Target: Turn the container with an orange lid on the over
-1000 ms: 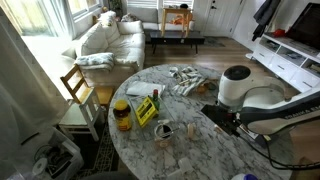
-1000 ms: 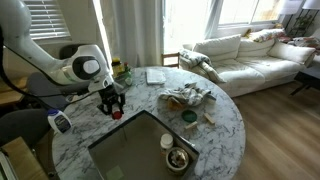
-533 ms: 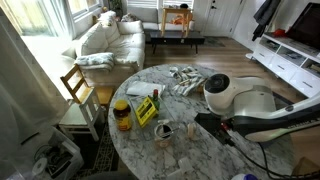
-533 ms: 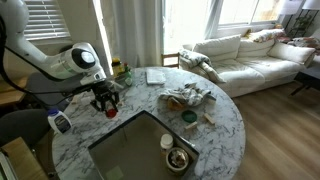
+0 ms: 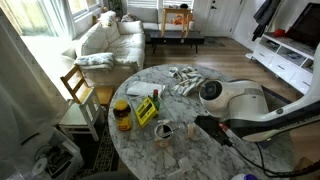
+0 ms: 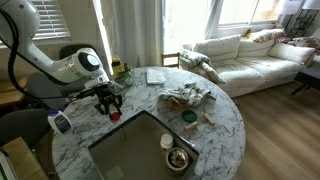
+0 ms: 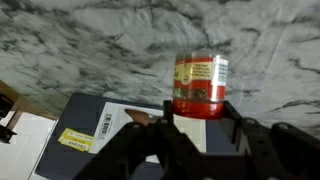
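Note:
In the wrist view my gripper (image 7: 200, 112) is shut on the small container (image 7: 200, 78), which is orange-red with a printed label. Its plain orange-red band, seemingly the orange lid (image 7: 198, 106), sits between the two black fingers (image 7: 165, 128). The container hangs just above the marble table (image 7: 90, 50). In an exterior view the gripper (image 6: 108, 104) is tilted low over the table's near-left edge, with the red container (image 6: 113, 116) at its tip. In an exterior view the gripper (image 5: 212, 126) is dark and low over the table, and the container is mostly hidden behind it.
A big amber jar with a yellow lid (image 5: 122, 114), a yellow box (image 5: 146, 109), a small cup (image 5: 164, 130) and a crumpled cloth (image 5: 185, 80) stand on the round table. An open box (image 6: 135, 150), a bowl (image 6: 178, 158) and a white bottle (image 6: 60, 122) lie close by.
The wrist has rolled and the arm has shifted a little across the table. The container stays in the same grip, now tilted.

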Controlling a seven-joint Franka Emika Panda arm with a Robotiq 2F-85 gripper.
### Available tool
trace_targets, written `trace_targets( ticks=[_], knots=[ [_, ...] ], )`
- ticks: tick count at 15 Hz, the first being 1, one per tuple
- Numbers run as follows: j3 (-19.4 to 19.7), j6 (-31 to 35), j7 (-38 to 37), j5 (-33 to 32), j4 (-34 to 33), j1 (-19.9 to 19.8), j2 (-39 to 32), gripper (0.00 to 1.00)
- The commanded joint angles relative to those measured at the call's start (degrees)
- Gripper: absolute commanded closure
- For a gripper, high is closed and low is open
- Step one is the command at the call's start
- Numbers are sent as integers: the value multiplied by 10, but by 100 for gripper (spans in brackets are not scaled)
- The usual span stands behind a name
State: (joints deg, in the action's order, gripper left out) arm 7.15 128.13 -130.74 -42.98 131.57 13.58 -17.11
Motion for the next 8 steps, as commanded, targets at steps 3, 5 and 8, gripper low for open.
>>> trace_targets(
  ticks=[3,5,8],
  knots=[
    [-18,0,-52,-50,-29,-19,-41,76],
    [-25,-13,-60,-53,-54,-15,-61,76],
    [-34,-26,-66,-55,-82,-10,-80,76]
  ],
)
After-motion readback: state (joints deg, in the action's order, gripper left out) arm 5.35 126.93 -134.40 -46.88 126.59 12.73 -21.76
